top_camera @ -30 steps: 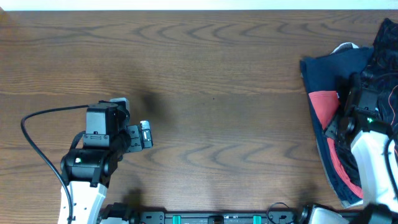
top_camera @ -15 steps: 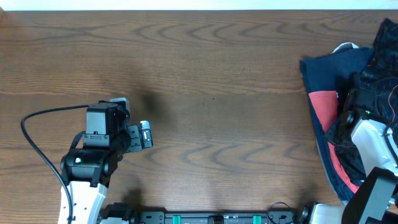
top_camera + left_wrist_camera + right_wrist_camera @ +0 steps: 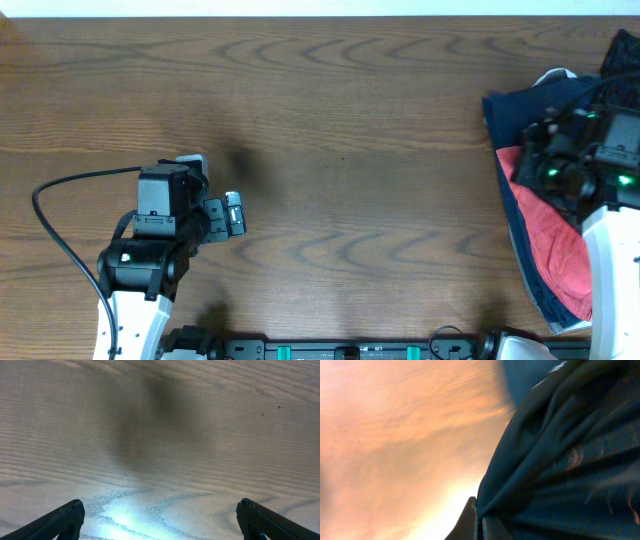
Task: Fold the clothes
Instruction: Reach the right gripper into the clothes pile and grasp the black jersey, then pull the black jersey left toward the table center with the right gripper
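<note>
You see the wooden desk (image 3: 340, 120) spanning the overhead view. The navy-and-red sweatshirt (image 3: 545, 240) lies crumpled at the desk's right edge, under the right arm. In the right wrist view, the dark jersey (image 3: 570, 460) runs in folds down to the right gripper (image 3: 479, 521), which is clenched on the fabric. Your left gripper (image 3: 160, 520) sits front left, released, spread wide over bare wood.

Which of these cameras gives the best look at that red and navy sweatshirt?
The overhead view. It shows the sweatshirt from above, red and navy both clear, though the right arm covers part. The right wrist view shows dark cloth up close beside blurred table; which garment, I cannot tell. The left wrist view shows only table.
</note>
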### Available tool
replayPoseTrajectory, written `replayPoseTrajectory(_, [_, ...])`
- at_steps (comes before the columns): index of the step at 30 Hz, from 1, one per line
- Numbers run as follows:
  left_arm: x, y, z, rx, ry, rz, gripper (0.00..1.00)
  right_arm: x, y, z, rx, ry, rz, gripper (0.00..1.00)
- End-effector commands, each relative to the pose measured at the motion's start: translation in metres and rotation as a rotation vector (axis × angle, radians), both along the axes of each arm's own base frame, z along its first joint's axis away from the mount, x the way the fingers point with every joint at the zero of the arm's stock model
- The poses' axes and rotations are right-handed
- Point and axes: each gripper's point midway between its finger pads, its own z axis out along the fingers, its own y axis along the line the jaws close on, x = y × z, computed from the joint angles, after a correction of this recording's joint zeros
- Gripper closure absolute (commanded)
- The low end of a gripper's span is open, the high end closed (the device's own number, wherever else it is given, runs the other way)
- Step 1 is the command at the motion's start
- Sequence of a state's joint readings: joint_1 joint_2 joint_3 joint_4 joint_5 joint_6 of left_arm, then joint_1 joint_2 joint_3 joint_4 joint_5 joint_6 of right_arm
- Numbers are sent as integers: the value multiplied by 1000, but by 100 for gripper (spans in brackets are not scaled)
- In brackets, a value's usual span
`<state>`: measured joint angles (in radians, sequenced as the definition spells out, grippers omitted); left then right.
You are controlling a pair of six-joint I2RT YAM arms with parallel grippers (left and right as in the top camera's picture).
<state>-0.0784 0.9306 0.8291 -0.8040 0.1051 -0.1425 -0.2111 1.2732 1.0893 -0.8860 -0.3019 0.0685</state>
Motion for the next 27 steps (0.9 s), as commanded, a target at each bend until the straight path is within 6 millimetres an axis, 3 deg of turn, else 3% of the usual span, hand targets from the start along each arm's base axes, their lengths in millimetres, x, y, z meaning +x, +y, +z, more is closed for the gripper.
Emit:
replayPoseTrajectory(1, [4,0,7,-12,-16,10,2,-16,61,-13,104,52,242,98])
replayPoseTrajectory(7, [4,0,8,-12,-20,10,2,-44,131,-41,119,130,451,99])
replayPoseTrajectory(16, [5,0,8,-12,-20,10,2,-40,255,-39,128,-109,714,99])
replayPoseTrajectory(23, [7,0,9,-13,-34,10,2,-55,323,-64,125,-159,857,99])
replayPoseTrajectory(27, [9,0,10,-14,-41,10,2,-58,339,-77,123,-154,873,96])
